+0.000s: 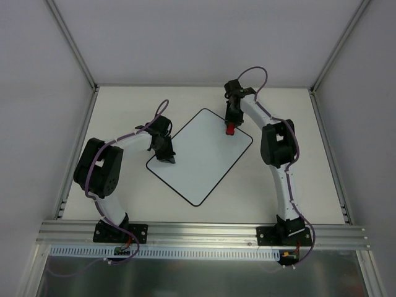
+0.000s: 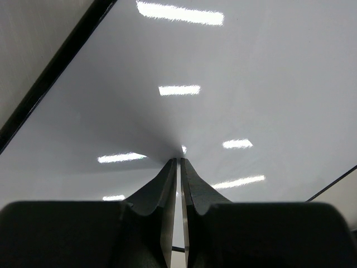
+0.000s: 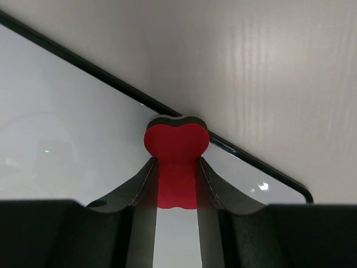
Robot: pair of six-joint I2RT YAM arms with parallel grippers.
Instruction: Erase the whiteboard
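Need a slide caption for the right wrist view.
Right gripper pinches the red eraser at the black edge of the whiteboard.

We see a pale table (image 1: 247,198) with faint wood grain. Flat on it, near the middle, lies the whiteboard (image 1: 201,158), turned so its rounded corners point to twelve, three, six and nine o'clock.

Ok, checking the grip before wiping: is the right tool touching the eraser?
Touching. The right wrist view shows the right tool with both fingers pressed against the eraser.
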